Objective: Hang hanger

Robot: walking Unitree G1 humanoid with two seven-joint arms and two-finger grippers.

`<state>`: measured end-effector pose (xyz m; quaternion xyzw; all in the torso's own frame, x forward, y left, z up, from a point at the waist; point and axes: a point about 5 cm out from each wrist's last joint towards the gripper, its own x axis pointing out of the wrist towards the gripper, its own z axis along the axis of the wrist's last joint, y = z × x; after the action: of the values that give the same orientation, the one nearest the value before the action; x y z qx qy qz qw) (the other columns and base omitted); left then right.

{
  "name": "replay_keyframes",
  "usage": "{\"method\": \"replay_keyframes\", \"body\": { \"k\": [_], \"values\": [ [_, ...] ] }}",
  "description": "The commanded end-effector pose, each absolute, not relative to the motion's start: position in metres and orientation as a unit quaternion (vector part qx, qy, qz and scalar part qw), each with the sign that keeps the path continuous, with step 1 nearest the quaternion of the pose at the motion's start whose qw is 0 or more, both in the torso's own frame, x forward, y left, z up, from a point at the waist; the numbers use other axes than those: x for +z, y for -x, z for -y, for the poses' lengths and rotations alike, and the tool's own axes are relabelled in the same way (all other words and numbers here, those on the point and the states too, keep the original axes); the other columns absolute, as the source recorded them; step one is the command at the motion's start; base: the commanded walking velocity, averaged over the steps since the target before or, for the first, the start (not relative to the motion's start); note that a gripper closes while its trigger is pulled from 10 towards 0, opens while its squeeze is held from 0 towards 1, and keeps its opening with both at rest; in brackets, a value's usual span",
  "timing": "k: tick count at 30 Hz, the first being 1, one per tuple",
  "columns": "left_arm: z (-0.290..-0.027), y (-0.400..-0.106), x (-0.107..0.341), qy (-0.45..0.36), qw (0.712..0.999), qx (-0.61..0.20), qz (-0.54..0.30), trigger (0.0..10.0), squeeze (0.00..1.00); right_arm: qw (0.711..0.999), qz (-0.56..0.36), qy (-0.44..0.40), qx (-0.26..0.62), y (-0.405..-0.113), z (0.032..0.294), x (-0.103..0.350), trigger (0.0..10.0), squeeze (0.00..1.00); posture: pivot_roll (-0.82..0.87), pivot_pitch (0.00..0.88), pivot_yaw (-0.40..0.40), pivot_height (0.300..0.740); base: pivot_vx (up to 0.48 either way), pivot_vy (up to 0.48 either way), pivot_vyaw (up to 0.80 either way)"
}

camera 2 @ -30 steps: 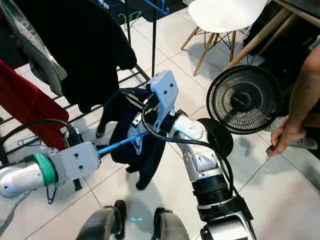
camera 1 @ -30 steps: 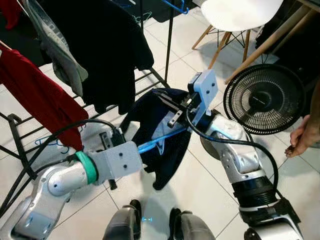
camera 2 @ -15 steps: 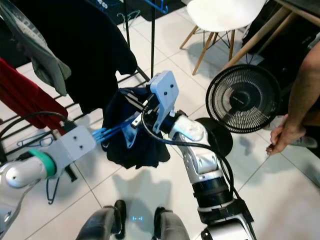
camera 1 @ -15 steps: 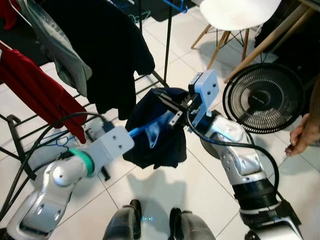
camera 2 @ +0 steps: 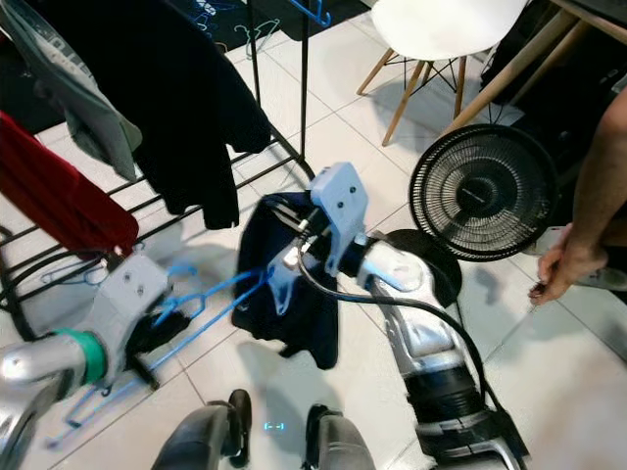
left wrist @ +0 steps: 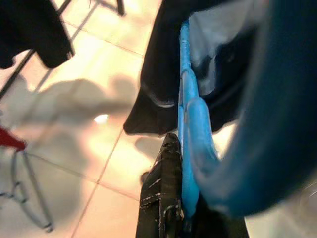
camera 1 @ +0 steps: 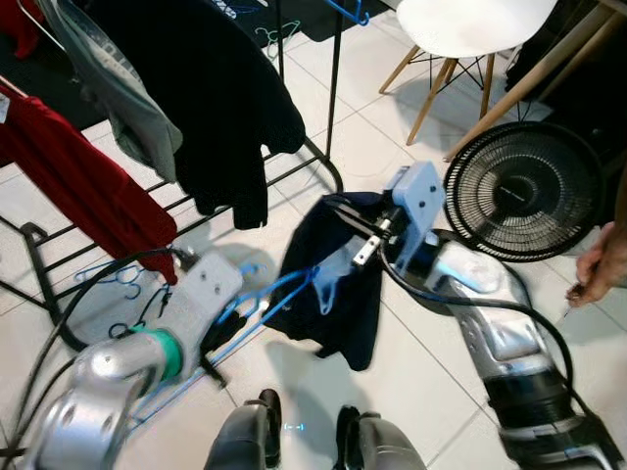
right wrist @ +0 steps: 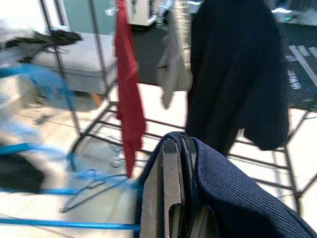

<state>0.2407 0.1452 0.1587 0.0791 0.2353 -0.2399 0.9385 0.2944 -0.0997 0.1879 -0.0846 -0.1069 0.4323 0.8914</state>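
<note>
Rack: I see the black clothes rack (camera 1: 312,147) at far left, with a red garment (camera 1: 78,186) and a black garment (camera 1: 211,98) on it.
Left claw: my left claw (camera 1: 233,323) sits near left, low over the floor, pressed together on the blue hanger (camera 1: 279,292); the left wrist view shows the blue bar lying against one black finger (left wrist: 163,198).
Hanger axis: the hanger's long axis runs from the left claw up and right toward the navy garment (camera 1: 338,284).
Navy garment: it hangs mid-scene between my two arms, held by my right claw behind the hanger's right end, clear of the floor.
Right claw: my right claw (camera 1: 338,209) pinches the garment's top edge, fingers closed on the knit fabric in the right wrist view.
Key relation: I judge the rack lies far and left of both claws, so the left arm is nearer.
Fan: a black fan (camera 1: 519,191) stands at right.
Person: a hand (camera 1: 600,264) shows at the right edge.
</note>
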Motion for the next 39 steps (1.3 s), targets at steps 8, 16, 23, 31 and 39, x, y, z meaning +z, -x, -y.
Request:
{"method": "replay_keyframes", "body": {
  "k": [8,16,23,31,39],
  "values": [
    [-0.136,-0.243,0.169,0.036,0.939,-0.221,-0.263,10.0,0.0,0.874,0.094,0.07,0.472,-0.28,0.063,0.173,10.0,0.0,0.04,0.174,0.088,0.74,0.0,0.0,0.0],
    [-0.126,-0.242,0.174,0.056,0.934,-0.232,-0.264,10.0,0.0,0.87,0.114,0.07,0.475,-0.295,0.037,0.181,10.0,0.0,0.05,0.168,0.084,0.74,0.0,0.0,0.0],
    [-0.109,-0.256,0.19,0.109,0.943,-0.224,-0.221,10.0,0.0,0.812,0.082,0.061,0.574,-0.26,0.027,0.17,10.0,0.0,0.04,0.165,0.069,0.74,0.0,0.0,0.0],
    [-0.101,-0.263,0.199,0.14,0.945,-0.225,-0.192,10.0,0.0,0.777,0.049,0.079,0.623,-0.241,0.037,0.161,10.0,0.0,0.02,0.163,0.061,0.74,0.0,0.0,0.0],
    [-0.096,-0.27,0.204,0.143,0.95,-0.213,-0.176,10.0,0.0,0.731,-0.007,0.137,0.668,-0.221,0.069,0.149,10.0,0.0,0.02,0.154,0.055,0.74,0.0,0.0,0.0]
  ]
}}
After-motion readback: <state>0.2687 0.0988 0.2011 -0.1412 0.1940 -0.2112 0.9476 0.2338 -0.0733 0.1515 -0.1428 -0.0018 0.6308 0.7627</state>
